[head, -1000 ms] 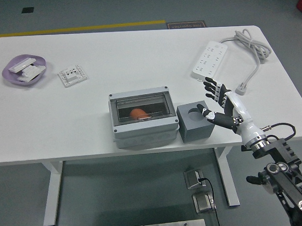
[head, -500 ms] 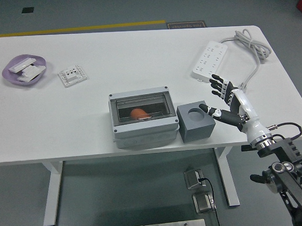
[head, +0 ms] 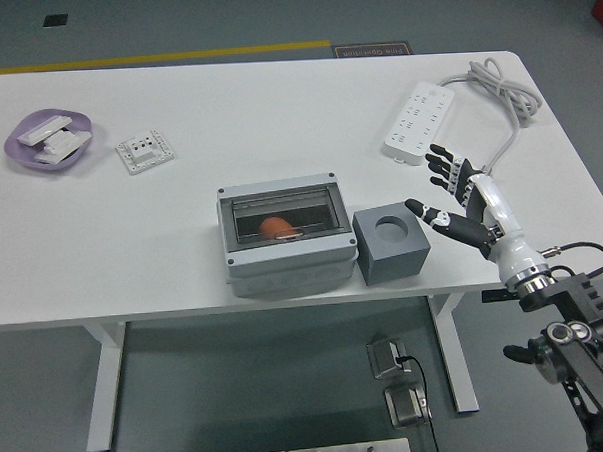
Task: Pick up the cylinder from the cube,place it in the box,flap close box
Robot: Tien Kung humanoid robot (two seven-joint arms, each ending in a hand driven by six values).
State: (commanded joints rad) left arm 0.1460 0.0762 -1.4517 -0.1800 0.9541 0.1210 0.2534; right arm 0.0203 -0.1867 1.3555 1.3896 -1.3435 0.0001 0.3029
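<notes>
Cylinder: an orange rounded piece [head: 276, 227] lies inside the box, seen through the see-through flap; it is not on the cube.
Handling: judged light, rigid and smooth, likely to roll or slip. If it had to be taken again, fingers would best close across its middle from above, thumb against the opposite side.
Cube: grey block [head: 390, 244] near the table's front edge, touching or just beside the box's right wall; the round socket in its top is empty.
Box: grey enclosure [head: 287, 269] at the front centre of the table, with its flap [head: 281, 219] apparently lowered over the opening, though full latching cannot be confirmed.
Right hand: [head: 453, 201] hangs just right of the cube, fingers [head: 441, 165] spread and holding nothing, thumb pointing toward the cube without touching it.
Left hand: out of view.
Task stage: by my reading, all steps look done or nearly so.
Farther back: white power strip [head: 418, 120] with cable at right; white switch plate [head: 144, 151] and purple dish [head: 46, 143] of white parts at left.
</notes>
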